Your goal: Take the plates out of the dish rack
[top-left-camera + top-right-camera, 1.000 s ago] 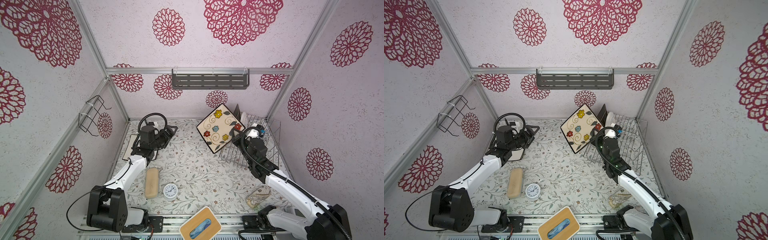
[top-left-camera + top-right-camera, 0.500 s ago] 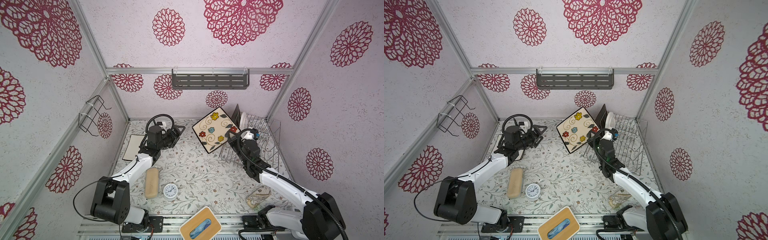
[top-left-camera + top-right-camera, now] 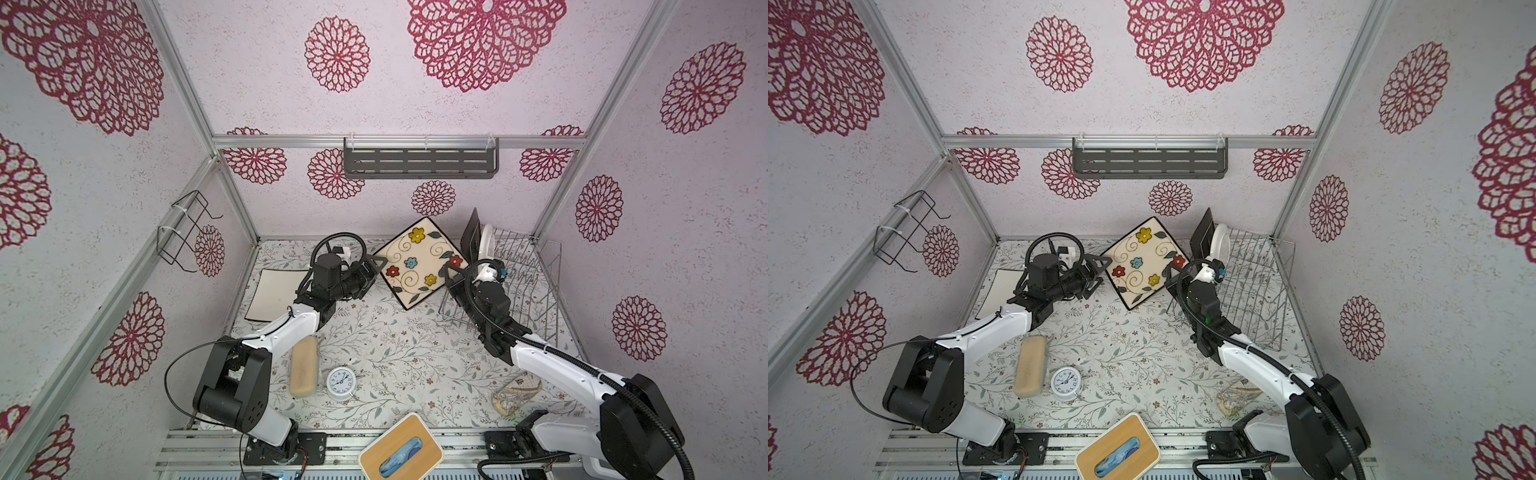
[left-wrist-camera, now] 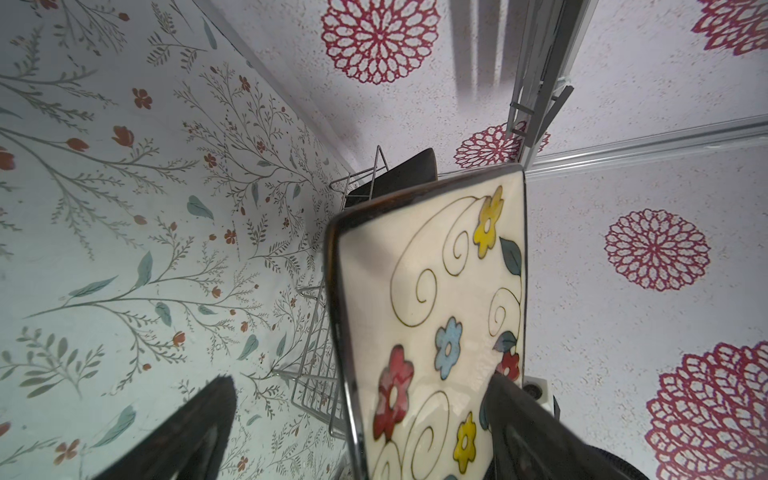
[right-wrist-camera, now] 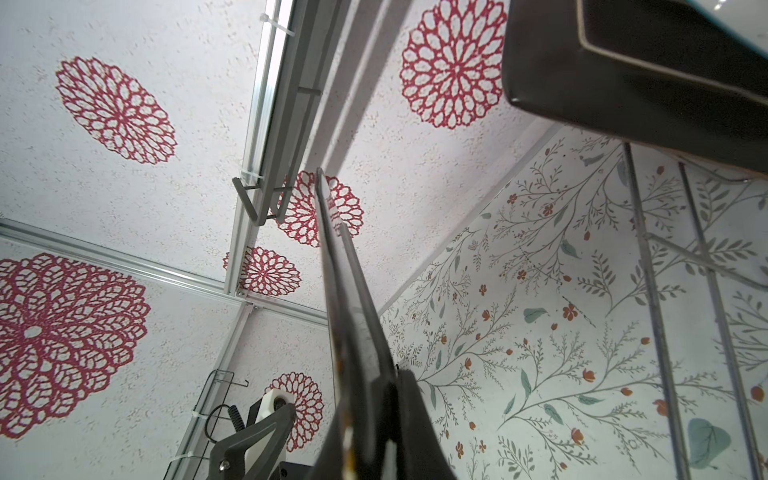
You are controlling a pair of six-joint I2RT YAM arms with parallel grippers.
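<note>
A square plate with a cream flowered face and a dark rim hangs tilted in the air just left of the silver dish rack. My right gripper is shut on its right corner. My left gripper stands open, its fingers on either side of the plate's left edge. A dark plate and a round white plate stand upright at the rack's far end. A white squarish plate lies flat at the far left.
Near the front of the floral table lie a tan oblong case, a small alarm clock, a wood-topped tissue box and a clear crumpled object. A grey slotted shelf hangs on the back wall and a black wire basket on the left wall.
The right gripper has carried the flowered plate leftward, away from the rack. The left arm has swung right from the flat white plate, and its open fingers now flank the flowered plate's edge.
</note>
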